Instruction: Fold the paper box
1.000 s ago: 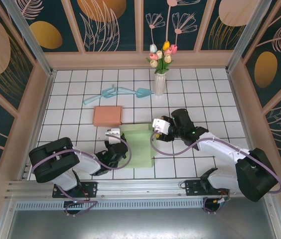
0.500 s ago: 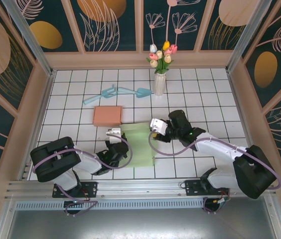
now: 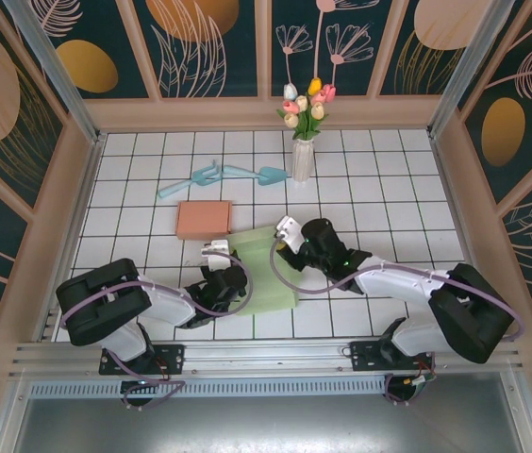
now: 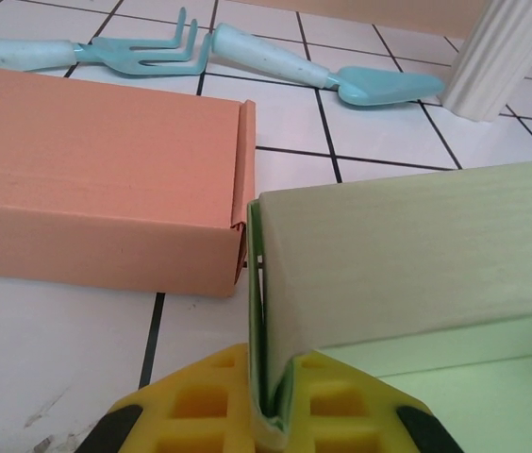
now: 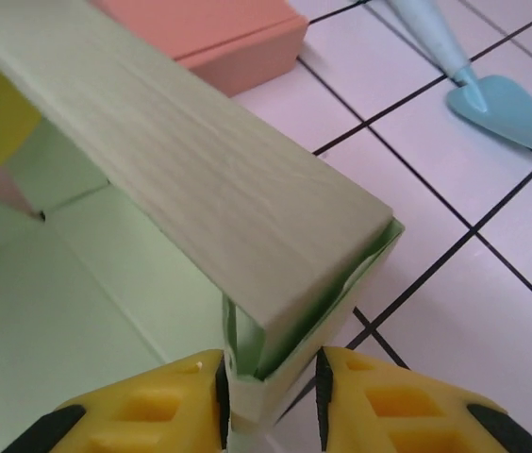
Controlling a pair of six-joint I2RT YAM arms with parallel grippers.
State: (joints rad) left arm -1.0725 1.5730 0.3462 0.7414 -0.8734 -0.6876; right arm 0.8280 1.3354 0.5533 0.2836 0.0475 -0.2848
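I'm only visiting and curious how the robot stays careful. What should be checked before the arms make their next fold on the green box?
1. Left gripper clamped on the raised wall of the green paper box: ok, shut on one end.
2. Right gripper straddling the wall's other end: ok.
3. Right gripper pinching firmly: not yet, still closing.
4. Wall lifted off the flat sheet between both grippers: ok.
5. Orange box clear of the fold: cannot tell; it sits right beside the left end.
6. Vase and garden tools well away: ok.
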